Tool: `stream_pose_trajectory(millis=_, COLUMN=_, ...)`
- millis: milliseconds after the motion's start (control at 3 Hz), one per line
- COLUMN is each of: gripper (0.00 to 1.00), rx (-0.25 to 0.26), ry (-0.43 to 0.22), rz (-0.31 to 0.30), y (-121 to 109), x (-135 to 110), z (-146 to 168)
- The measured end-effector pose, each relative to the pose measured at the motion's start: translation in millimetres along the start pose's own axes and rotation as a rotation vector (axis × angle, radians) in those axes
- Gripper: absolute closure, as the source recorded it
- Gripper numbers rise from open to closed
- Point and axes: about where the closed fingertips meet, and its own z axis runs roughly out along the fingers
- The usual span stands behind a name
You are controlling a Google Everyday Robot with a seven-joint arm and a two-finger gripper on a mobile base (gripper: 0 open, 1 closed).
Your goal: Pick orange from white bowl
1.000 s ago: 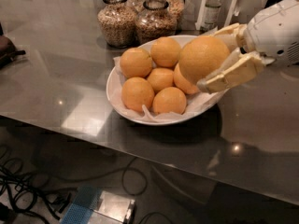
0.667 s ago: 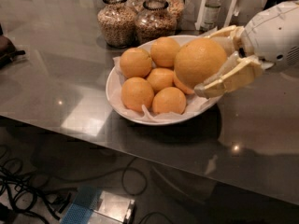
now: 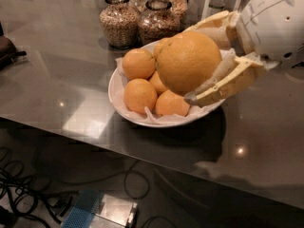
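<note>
The orange [image 3: 187, 61], large with dimpled yellow-orange skin, is held above the right half of the white bowl [image 3: 115, 90]. My gripper [image 3: 192, 63] comes in from the right and is shut on it, one cream finger behind it and one cream finger [image 3: 223, 84] in front and below. The bowl is lined with crinkled white paper and holds several smaller, deeper-orange fruits [image 3: 140, 95]. The bowl's right side is hidden behind the orange and the gripper.
Glass jars [image 3: 118, 20] of grains stand right behind the bowl on the glossy grey table [image 3: 57, 75]. A dark object [image 3: 7, 49] lies at the left edge. Cables and a box [image 3: 102, 210] lie on the floor below the table's front edge.
The orange has risen higher out of the bowl in my gripper and now looks larger and closer to the camera. The small fruits have stayed in the bowl.
</note>
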Motion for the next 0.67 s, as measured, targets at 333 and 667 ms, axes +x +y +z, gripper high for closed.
stream_pose_trajectory(millis=333, gripper=1.00, rx=-0.033, ry=-0.005, rz=-0.075, y=6.1, x=-17.1, z=3.3)
stream_pose_trajectory(millis=667, gripper=1.00, rx=-0.033, ry=-0.005, rz=-0.075, y=6.1, x=-17.1, z=3.3)
